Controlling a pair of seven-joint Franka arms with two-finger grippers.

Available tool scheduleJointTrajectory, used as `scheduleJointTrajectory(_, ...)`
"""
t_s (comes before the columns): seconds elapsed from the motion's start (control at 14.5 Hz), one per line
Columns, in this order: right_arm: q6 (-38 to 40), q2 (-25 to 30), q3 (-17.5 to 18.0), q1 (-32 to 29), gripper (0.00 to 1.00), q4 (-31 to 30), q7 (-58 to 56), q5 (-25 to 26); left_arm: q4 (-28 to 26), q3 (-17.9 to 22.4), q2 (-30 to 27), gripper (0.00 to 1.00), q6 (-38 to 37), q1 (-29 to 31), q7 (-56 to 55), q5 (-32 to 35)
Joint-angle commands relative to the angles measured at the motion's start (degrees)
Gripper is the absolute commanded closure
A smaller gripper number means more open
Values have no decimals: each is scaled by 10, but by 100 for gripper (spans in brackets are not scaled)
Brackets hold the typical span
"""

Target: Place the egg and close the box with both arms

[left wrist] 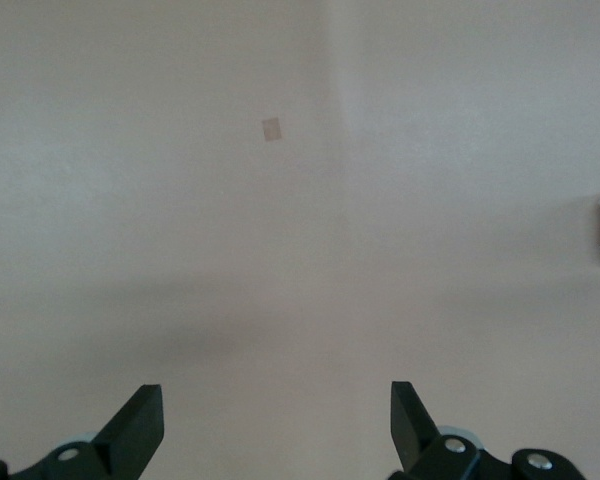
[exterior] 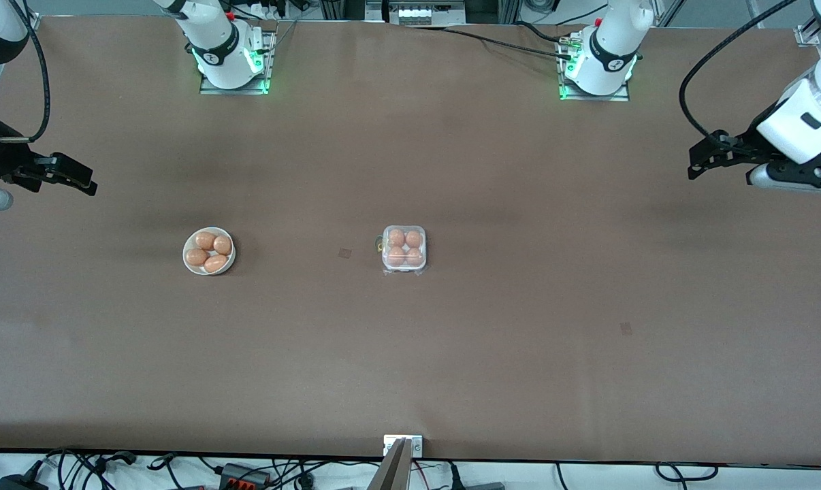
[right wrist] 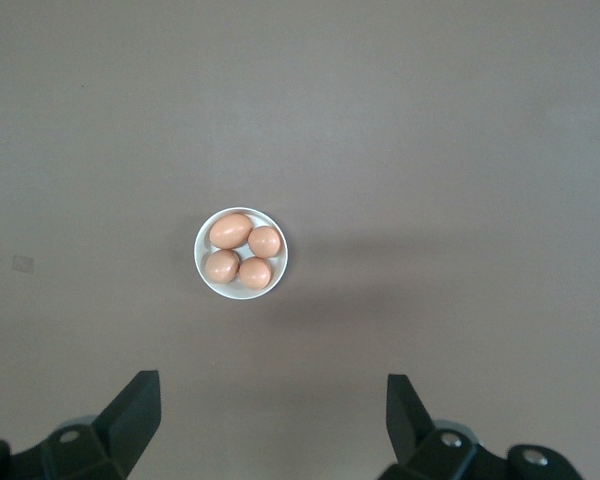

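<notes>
The box (exterior: pixel 404 249) sits at the middle of the table, a small white tray with several orange-brown eggs (exterior: pixel 397 237) in its cells and its clear lid down over them. My left gripper (exterior: pixel 695 167) hangs open over the left arm's end of the table, well away from the box. In the left wrist view that gripper (left wrist: pixel 277 410) has only bare table between its fingers. My right gripper (exterior: pixel 87 182) hangs open over the right arm's end of the table. In the right wrist view this gripper (right wrist: pixel 272 400) is empty too.
A round white bowl (exterior: pixel 187 262) with several more eggs (exterior: pixel 205 240) stands toward the right arm's end, level with the box. The right wrist view shows this bowl (right wrist: pixel 202 272) and its eggs (right wrist: pixel 230 230). A small square mark (left wrist: pixel 272 129) lies on the brown table.
</notes>
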State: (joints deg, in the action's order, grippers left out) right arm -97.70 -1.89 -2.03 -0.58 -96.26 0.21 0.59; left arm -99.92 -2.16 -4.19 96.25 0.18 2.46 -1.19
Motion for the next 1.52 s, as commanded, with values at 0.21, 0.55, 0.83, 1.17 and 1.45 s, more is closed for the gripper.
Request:
scheduleJointTrajectory(0.21,5,1,7,0,0,10,-5,5,0,-11,-20,0,-39,6,-4,-4)
scheduleJointTrajectory(0.55,6,2,5,1,0,10,-3,10,15,-13,-12,0,-39,6,-11,1)
scheduleJointTrajectory(0.83,25,7,4,1,0,6,5,9,38,-14,7,0,-41,2,-11,1)
scheduleJointTrajectory(1.17,25,7,3,1,0,5,-5,8,39,-14,14,0,-42,4,-11,7)
scheduleJointTrajectory(1.45,33,7,3,1,0,5,-6,8,39,-15,13,0,-50,3,-11,8)
